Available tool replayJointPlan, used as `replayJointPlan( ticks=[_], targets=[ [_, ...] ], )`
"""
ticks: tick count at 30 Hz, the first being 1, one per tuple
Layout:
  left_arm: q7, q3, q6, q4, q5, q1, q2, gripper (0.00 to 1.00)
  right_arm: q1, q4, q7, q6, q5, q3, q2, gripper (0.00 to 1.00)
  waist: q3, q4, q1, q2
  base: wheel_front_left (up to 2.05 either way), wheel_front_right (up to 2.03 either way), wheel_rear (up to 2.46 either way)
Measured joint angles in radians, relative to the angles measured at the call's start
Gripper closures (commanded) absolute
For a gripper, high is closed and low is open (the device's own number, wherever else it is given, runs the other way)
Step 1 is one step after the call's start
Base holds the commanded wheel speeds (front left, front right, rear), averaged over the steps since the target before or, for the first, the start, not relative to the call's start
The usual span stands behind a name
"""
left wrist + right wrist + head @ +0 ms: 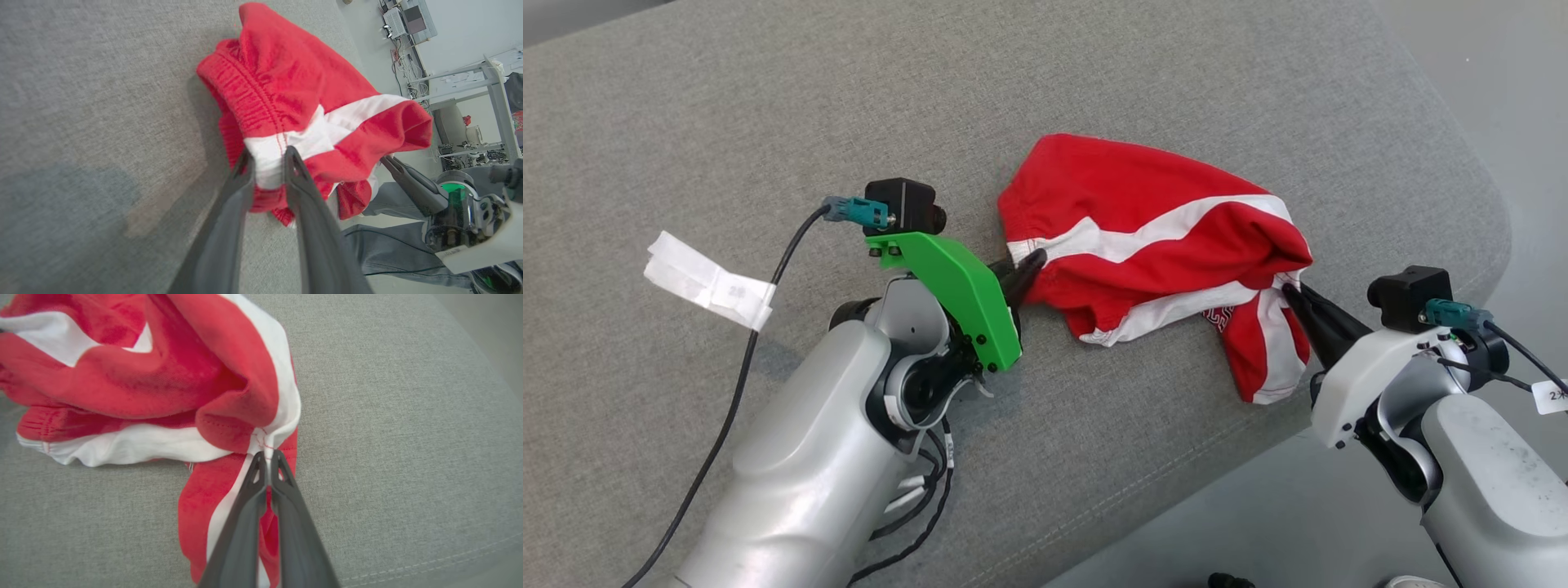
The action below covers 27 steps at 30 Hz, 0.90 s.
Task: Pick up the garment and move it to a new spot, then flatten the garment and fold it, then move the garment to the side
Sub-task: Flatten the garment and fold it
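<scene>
Head view: a grey upholstered cushion (768, 106) carries the crumpled red-and-white garment (1143, 196) near its right edge. The left gripper (1033, 261) has its fingers closing on the garment's left end, and the right gripper (1290, 292) is clamped on its right end.

Bare cushion (1094, 65) rings the garment (1143, 220); a tape strip (707, 280) lies well left

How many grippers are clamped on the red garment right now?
1. The left gripper is still closing on the white stripe at the waistband end of the garment; the right gripper pinches a seam at its opposite end.
</scene>
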Motion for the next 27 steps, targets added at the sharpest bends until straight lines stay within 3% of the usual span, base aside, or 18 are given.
replayJointPlan(
  ticks=[9,15,20,27],
  targets=[
    [0.004,-0.052,0.000,-0.047,-0.004,-0.033,0.000,1.00,-0.022,-0.023,-0.010,0.006,0.000,0.013,-0.028,1.00,-0.017,0.016,0.0000,0.0000,0.00,0.00,0.00],
    [0.067,0.000,0.000,-0.117,0.000,-0.152,0.024,1.00,-0.149,-0.150,0.079,0.017,0.006,0.088,-0.123,1.00,-0.055,0.037,0.0000,0.0000,0.00,0.00,0.00],
    [0.098,0.092,0.000,-0.165,-0.003,-0.235,0.111,1.00,-0.255,-0.301,0.226,0.018,0.178,0.183,-0.184,1.00,-0.102,0.062,0.0000,-0.0001,0.00,0.00,0.00],
    [0.135,0.186,0.000,-0.210,-0.030,-0.259,0.183,1.00,-0.253,-0.431,0.431,0.018,0.504,0.211,-0.244,1.00,-0.171,0.114,0.0000,-0.0001,0.00,0.00,0.00]
  ],
)
